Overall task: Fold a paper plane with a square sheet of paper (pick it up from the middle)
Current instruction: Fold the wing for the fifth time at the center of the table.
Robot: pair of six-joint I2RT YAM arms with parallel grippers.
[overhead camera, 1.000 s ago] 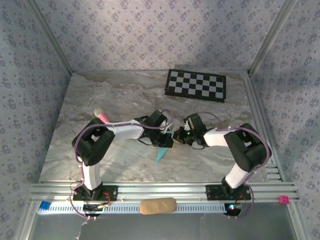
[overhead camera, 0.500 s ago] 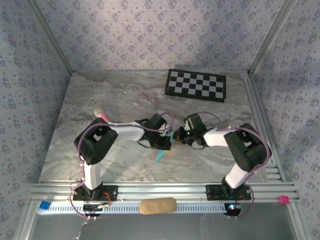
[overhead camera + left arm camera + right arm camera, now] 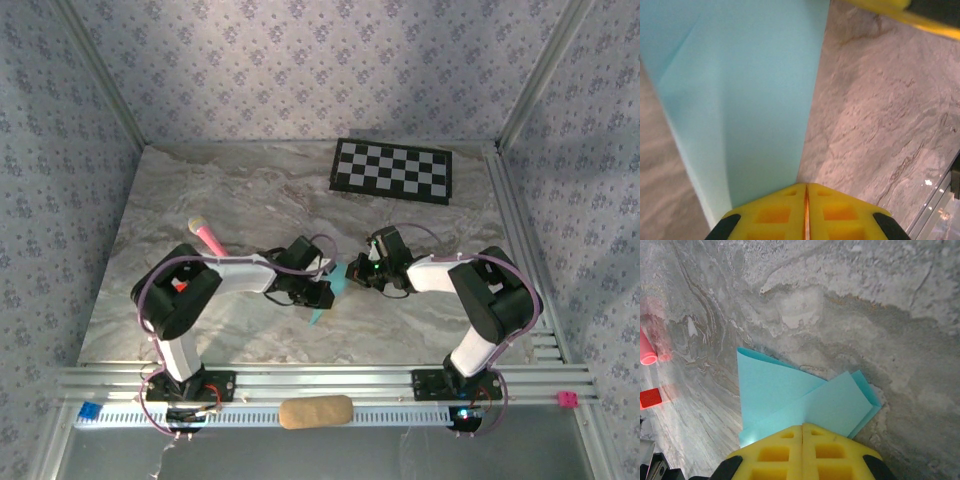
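The left hand (image 3: 806, 192) is sliding over the blue paper (image 3: 777, 390), probably creasing it, while the right hand stays clamped on it.

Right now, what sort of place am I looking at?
Probably a robotics lab test cell: left arm and right arm bolted to an aluminium rail, a checkerboard mat on the marble-look table, patterned walls closing it in.
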